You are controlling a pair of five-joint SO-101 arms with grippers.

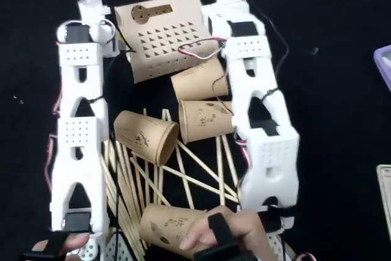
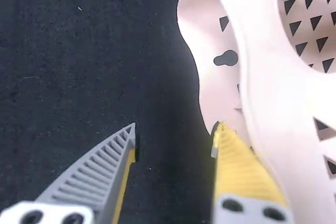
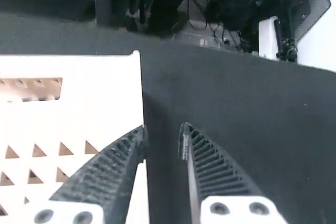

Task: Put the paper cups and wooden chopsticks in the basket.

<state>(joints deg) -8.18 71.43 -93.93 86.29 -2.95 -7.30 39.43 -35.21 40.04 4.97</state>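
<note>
left gripper (image 2: 173, 142) fingers (image 2: 105, 166) released, basket (image 2: 273, 77) beside them; right gripper (image 3: 161, 140) fingers (image 3: 215, 166) parted, empty. Pull back, pinch paper cup (image 1: 198, 80) rim.

A lab or workroom; black-clothed table (image 1: 342, 120); tangled cables (image 3: 210, 32) and dark equipment (image 3: 247, 1) behind.
</note>
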